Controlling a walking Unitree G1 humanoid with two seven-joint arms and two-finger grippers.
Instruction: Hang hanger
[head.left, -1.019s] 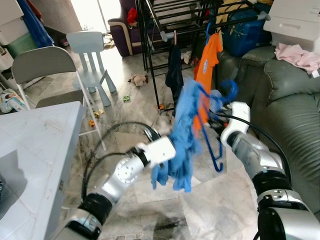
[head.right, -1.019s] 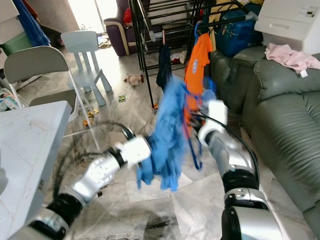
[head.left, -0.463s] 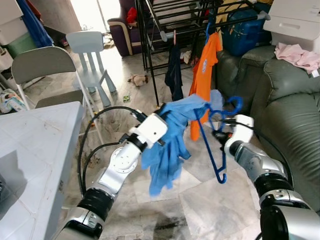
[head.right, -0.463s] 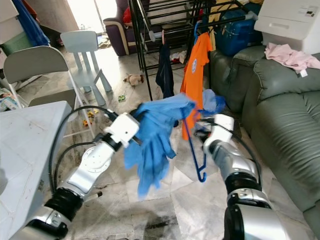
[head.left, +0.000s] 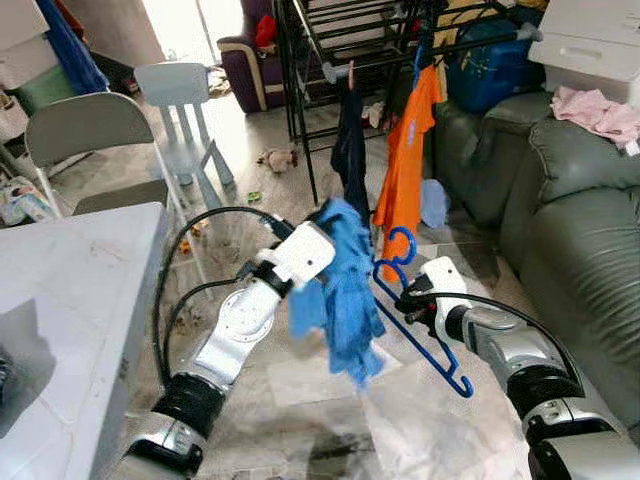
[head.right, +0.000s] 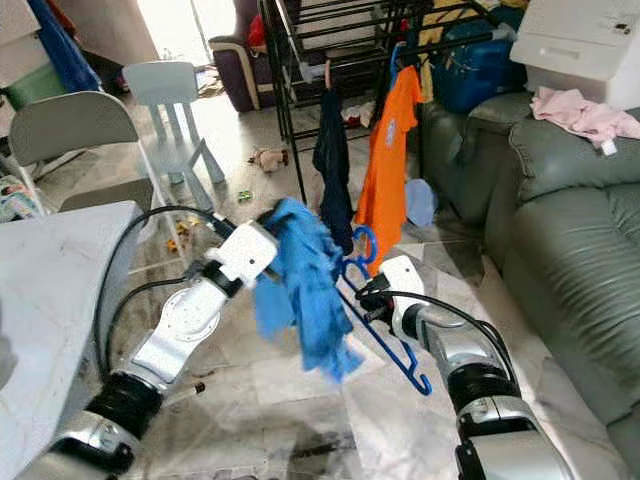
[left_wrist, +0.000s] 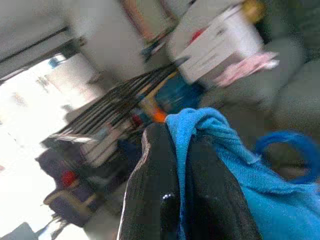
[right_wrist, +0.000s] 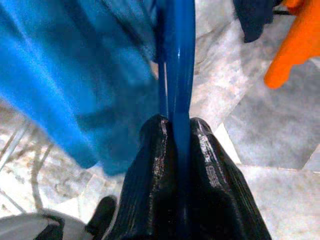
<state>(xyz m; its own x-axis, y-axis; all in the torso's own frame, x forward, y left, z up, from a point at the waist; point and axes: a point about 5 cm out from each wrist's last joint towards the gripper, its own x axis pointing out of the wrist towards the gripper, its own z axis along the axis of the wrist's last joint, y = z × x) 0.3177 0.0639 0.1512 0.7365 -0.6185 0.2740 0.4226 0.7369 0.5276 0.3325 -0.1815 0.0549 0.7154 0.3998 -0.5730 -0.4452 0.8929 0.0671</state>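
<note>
A blue plastic hanger (head.left: 425, 335) slants across the space before me, hook (head.left: 400, 245) uppermost. My right gripper (head.left: 408, 298) is shut on its bar; in the right wrist view the bar (right_wrist: 178, 75) runs out between the black fingers (right_wrist: 150, 165). A light blue garment (head.left: 345, 290) hangs bunched beside the hanger, and my left gripper (left_wrist: 182, 145) is shut on its upper edge. I cannot tell whether the cloth rests on the hanger. Just beyond stands the black drying rack (head.left: 340, 40), with an orange shirt (head.left: 405, 170) and a dark garment (head.left: 350, 150) hanging from it.
A green sofa (head.left: 580, 230) with a pink cloth (head.left: 600, 110) runs along the right. A white table (head.left: 70, 290) is close on my left, with a grey chair (head.left: 90, 130) and a small pale blue chair (head.left: 185, 100) behind it. Small toys (head.left: 275, 158) lie on the marble floor.
My right gripper has dropped and moved left, and the hanger now slants lower. The blue garment no longer stretches across to the hanger; it hangs bunched from my left gripper.
</note>
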